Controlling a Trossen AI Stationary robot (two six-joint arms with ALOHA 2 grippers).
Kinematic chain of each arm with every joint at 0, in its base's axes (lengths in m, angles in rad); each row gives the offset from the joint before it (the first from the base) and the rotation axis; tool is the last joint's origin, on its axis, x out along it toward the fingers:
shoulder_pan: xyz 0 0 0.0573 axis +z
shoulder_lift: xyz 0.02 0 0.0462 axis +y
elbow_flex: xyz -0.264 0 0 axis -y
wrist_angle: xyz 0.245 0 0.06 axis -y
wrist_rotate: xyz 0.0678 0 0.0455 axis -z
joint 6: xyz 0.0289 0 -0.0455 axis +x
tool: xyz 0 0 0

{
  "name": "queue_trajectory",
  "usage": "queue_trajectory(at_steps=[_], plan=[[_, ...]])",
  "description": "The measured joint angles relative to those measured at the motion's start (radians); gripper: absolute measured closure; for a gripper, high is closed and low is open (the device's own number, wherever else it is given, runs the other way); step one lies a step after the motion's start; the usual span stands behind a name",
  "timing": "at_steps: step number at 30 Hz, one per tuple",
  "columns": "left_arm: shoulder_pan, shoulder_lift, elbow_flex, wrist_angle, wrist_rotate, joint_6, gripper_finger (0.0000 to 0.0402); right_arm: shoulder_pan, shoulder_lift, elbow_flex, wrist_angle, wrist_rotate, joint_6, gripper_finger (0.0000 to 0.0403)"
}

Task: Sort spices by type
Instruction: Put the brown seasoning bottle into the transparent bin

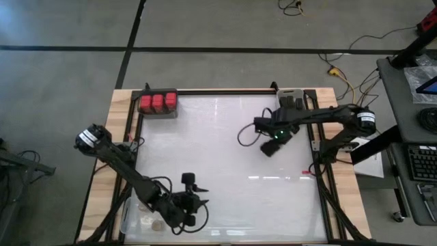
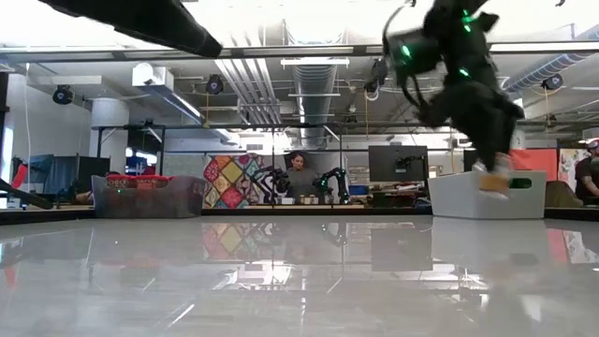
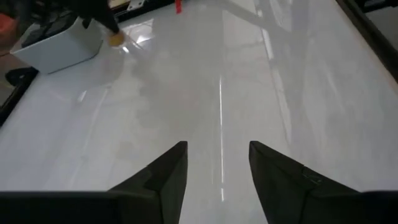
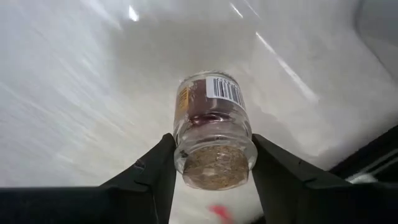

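Spice jar (image 4: 212, 127) — clear glass, tan cork top, barcode label — hangs clamped between the right gripper's (image 4: 213, 163) fingers above the table's (image 1: 225, 164) far right part; left gripper (image 3: 217, 163), fingers parted and holding nothing, waits at the near-left corner.

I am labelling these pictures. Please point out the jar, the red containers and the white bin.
jar (image 4: 211, 121): right wrist view, glass side.
red containers (image 1: 158, 102): high view, middle one's top.
white bin (image 2: 473, 197): low view, front wall.

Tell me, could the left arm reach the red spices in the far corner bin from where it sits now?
Probably, but not at once. The left hand sits open at the near edge, empty. The red spices lie across bare table, nothing between, though it looks a long stretch.
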Motion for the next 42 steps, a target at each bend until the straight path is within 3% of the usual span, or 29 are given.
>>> queue_trajectory(at_steps=[6,13,20,29,35,42], plan=[[-0.009,-0.027,-0.018,-0.081,-0.001,0.002,0.0249,0.008,0.009,0.164,0.068,0.004,0.338,0.0213],[-0.067,-0.032,-0.022,-0.190,-0.062,-0.065,0.0249,0.062,0.158,0.342,0.071,-0.033,0.531,0.0237],[-0.165,-0.043,-0.022,-0.343,-0.179,-0.147,0.0249,0.120,0.399,0.564,0.071,-0.123,0.576,0.0223],[-0.223,-0.051,-0.023,-0.358,-0.215,-0.212,0.0249,0.153,0.626,0.756,0.070,-0.241,0.607,0.0236],[-0.223,-0.048,-0.023,-0.352,-0.226,-0.260,0.0249,0.148,0.707,0.840,0.068,-0.293,0.598,0.0213],[-0.222,-0.048,-0.023,-0.297,-0.270,-0.290,0.0249,0.149,0.728,0.887,0.075,-0.276,0.557,0.0188]])
